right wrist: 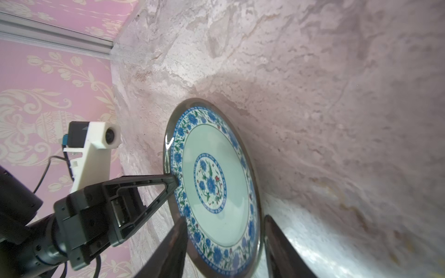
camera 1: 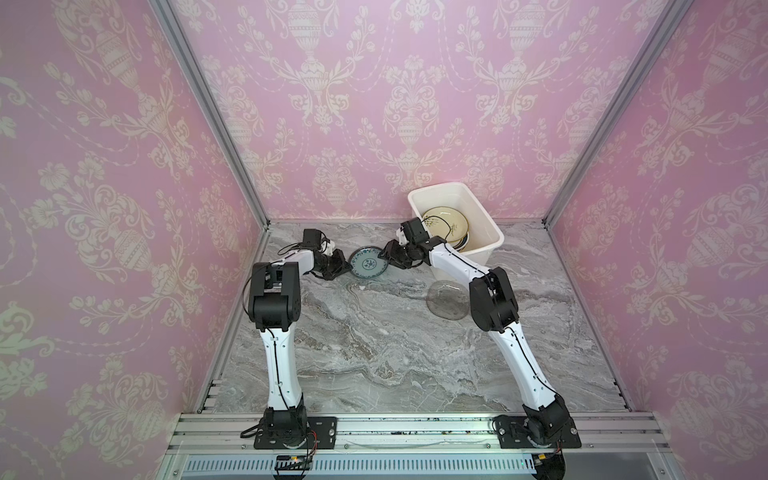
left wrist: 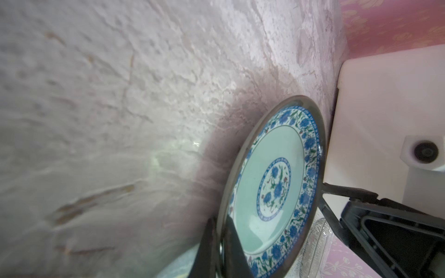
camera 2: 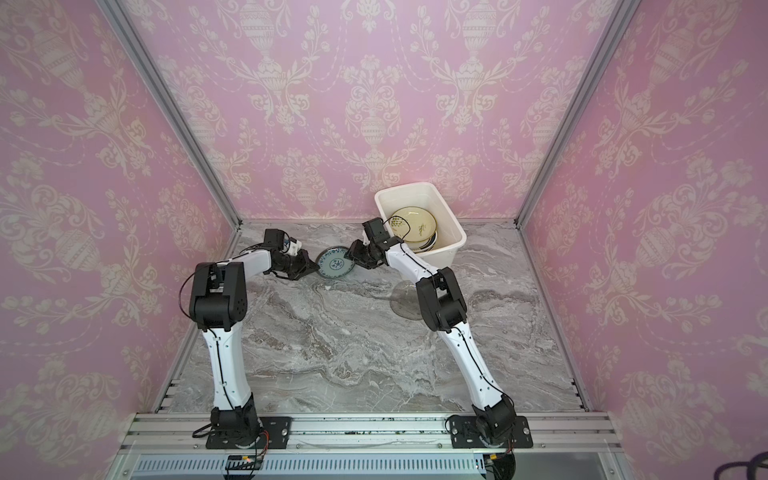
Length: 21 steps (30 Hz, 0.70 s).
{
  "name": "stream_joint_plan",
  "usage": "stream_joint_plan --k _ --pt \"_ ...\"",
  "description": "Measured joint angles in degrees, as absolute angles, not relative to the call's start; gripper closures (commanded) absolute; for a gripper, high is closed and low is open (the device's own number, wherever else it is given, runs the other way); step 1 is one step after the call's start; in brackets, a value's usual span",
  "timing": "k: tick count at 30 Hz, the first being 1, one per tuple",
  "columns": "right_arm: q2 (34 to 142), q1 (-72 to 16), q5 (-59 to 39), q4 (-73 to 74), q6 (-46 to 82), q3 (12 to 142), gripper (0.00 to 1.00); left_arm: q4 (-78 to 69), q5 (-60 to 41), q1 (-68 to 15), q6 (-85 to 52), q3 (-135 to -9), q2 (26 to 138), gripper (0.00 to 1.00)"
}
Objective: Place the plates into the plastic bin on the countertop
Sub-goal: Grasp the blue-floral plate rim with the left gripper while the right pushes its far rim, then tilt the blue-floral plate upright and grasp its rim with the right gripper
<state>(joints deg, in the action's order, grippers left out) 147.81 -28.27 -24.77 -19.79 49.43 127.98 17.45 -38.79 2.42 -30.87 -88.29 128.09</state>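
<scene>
The left tool (camera 1: 345, 267) grips one rim of the tilted blue-patterned plate (camera 1: 368, 264), offering its opposite rim between the parted jaws of the right tool (camera 1: 389, 261), apparently for handover towards the plastic bin (camera 1: 478, 216).

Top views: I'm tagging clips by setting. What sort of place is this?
Probably a robot test booth dressed as a kitchen: pink damask wallpaper panels in an aluminium frame, a marble-patterned countertop, left arm and right arm bolted to a front rail.
</scene>
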Motion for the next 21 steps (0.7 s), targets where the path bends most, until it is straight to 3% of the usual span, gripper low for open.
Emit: stream_joint_plan --k 21 --pt "146.9 -28.6 -33.0 -10.9 53.4 125.3 0.56 15.2 -41.1 5.1 -32.0 -84.2 126.2 0.93"
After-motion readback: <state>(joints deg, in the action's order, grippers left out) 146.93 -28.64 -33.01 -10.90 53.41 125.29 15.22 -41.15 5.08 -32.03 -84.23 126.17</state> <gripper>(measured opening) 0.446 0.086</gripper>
